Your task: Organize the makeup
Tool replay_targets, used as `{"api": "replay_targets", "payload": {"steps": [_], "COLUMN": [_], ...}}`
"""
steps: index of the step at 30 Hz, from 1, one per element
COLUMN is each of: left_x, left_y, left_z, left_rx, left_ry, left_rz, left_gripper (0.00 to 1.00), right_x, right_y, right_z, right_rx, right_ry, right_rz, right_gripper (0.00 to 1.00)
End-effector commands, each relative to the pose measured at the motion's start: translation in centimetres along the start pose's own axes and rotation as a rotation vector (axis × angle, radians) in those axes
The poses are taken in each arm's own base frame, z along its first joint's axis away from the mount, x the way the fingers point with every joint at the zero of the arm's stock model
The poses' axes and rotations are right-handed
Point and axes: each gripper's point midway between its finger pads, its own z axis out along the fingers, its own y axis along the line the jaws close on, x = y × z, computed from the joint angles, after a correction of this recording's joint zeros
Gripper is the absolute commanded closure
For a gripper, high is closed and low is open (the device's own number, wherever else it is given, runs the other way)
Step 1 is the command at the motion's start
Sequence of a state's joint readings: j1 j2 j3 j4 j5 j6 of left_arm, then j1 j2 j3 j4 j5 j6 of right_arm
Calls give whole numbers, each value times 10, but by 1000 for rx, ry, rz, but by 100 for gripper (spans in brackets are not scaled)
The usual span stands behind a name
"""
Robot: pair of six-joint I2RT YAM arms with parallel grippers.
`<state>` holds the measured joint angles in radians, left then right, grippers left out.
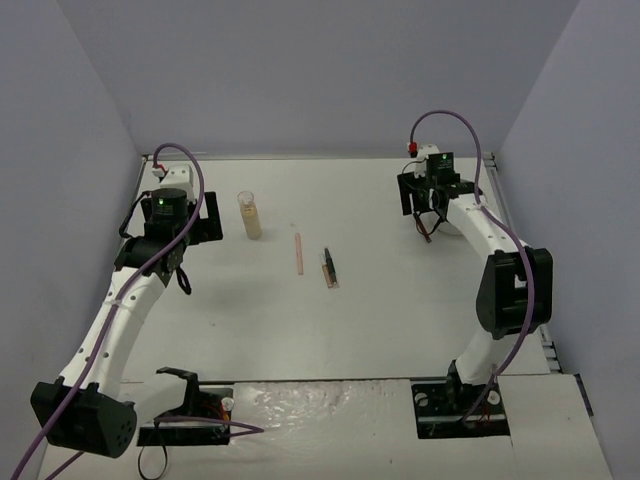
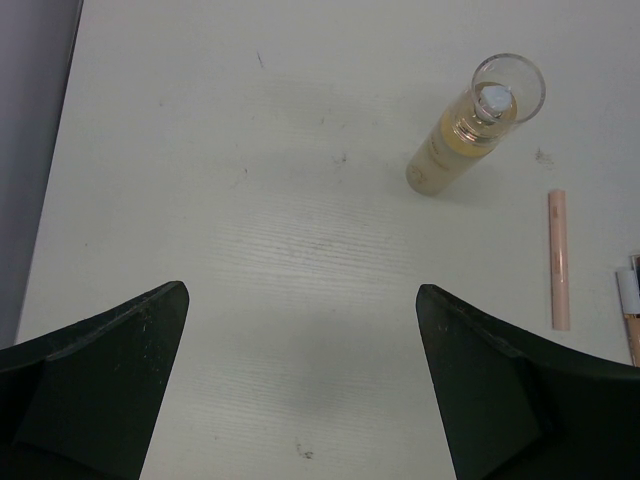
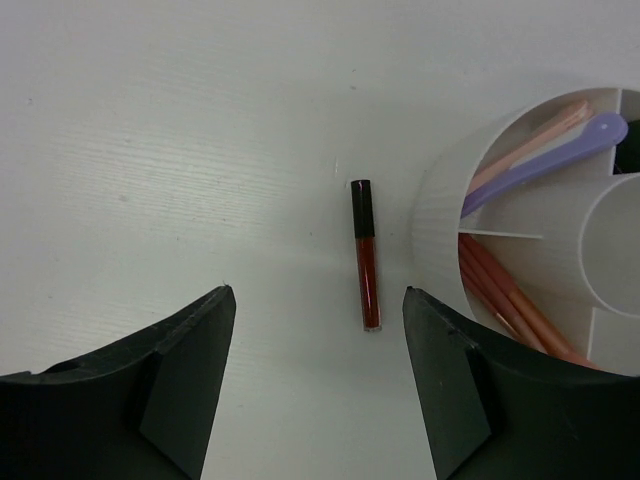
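A red tube lies flat just outside the wall of the white divided bowl. The right gripper hangs over it, fingers apart and empty. Inside the bowl lie a lilac stick and pink sticks. Well away from the bowl, the left gripper gapes wide near an upright beige bottle.

Bottle left of loose stick; tube just beside bowl; more sticks in bowl, count unclear.
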<state>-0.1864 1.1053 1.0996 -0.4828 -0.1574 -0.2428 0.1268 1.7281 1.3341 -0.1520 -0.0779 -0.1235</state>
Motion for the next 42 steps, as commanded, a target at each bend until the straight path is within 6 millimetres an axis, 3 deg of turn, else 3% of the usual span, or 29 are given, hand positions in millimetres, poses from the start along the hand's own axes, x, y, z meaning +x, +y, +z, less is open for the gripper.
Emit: {"api": "replay_targets", "payload": {"steps": [1, 9, 17, 36, 42], "left_x": [-23, -21, -19, -19, -19], "left_y": [2, 2, 2, 1, 0], "left_z": [-3, 0, 2, 3, 3], "left_rx": [-5, -11, -14, -8, -5], "left_ry": [-71, -56, -46, -45, -44], "left_rz": [-21, -15, -11, -12, -12], "left_gripper": [3, 3, 3, 3, 3], "right_x": [-10, -8, 11, 32, 40], "right_y": [3, -9, -10, -25, -21], "right_z": [13, 49, 81, 103, 109], "right_rx": [-30, 15, -3, 52, 13], "right_ry": [30, 119, 197, 261, 275], "right_rz": [-46, -78, -83, -43, -33], "right_gripper": [37, 38, 42, 42, 44]}}
